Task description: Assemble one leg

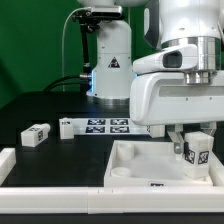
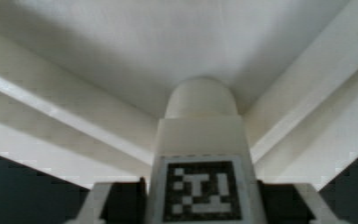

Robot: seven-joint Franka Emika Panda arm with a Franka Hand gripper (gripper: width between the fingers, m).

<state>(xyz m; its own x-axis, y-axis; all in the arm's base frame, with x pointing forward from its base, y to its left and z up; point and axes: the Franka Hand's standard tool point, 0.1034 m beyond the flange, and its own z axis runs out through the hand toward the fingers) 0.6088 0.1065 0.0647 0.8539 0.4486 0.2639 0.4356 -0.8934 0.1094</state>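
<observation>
Nearest in the exterior view, a low white rail (image 1: 50, 187) runs along the front of the dark counter (image 1: 30, 112). Just behind it lies the large white square tabletop (image 1: 140, 165), with a round corner socket showing at its near corner on the exterior view's left. Over the tabletop's side toward the exterior view's right, the end effector (image 1: 195, 150) is pinching the leg (image 1: 195, 153), a short white post with a black-and-white tag on its side, held upright above the tabletop's surface; whether its lower end touches the tabletop cannot be told. The wrist view shows the same leg (image 2: 202, 130) up close, rounded tip pointing at the white tabletop (image 2: 176, 40), tag facing the camera. Farther back, another tagged leg (image 1: 36, 136) lies on the counter toward the exterior view's left, near the marker board (image 1: 100, 126). Behind these stands the robot's white base (image 1: 108, 65).
</observation>
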